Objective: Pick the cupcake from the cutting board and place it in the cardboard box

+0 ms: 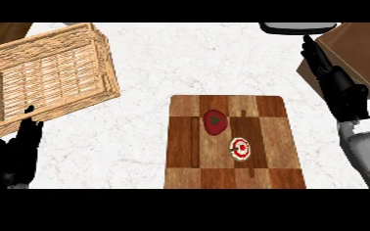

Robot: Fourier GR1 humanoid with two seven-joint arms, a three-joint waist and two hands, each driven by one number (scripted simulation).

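Cupcake (241,149) sits on the cutting board (235,176), lower right of centre, just beside a tomato (215,122); untouched. Cardboard box (345,54) at right edge, partly out of view. Right hand (339,90) is above the counter near the box, fingers straight, holding nothing. Left hand (22,149) rests at the lower left below the wicker basket (54,73), fingers relaxed. Judgement: pick not begun. Right hand should come down over the cupcake from its right side, clear of the tomato, and close round the base before lifting.
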